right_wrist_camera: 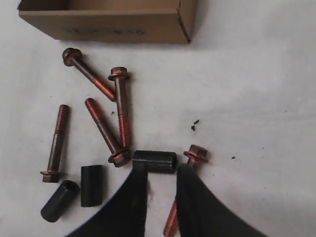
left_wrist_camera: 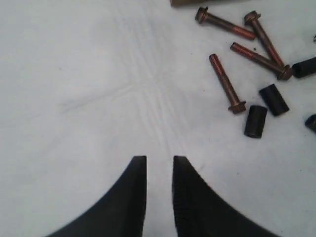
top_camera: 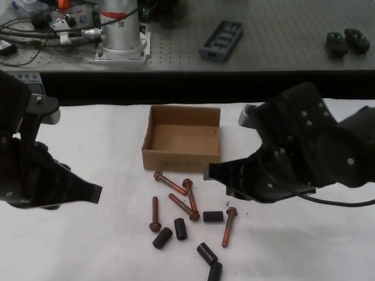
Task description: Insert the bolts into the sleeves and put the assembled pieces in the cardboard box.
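Right wrist view first: the right claw (right_wrist_camera: 162, 170) hangs with its fingers slightly parted and nothing between them, tips just short of a dark sleeve (right_wrist_camera: 154, 161) lying on its side. Just beside it is a copper bolt (right_wrist_camera: 196, 154), shank partly tucked behind a finger. High view now: the loose pieces are scattered on the bench (top_camera: 88, 134) at six o'clock from the cardboard box (top_camera: 181, 157). The left claw (left_wrist_camera: 159, 163) sits out at nine o'clock of the pile, also slightly spread, gripping nothing. That sleeve looks stiff and smooth, possibly rubber, hard to say, and likely to roll. Pinch across its middle, leaving the bore ends free. The bolt looks rigid and light; take its shank near the head.
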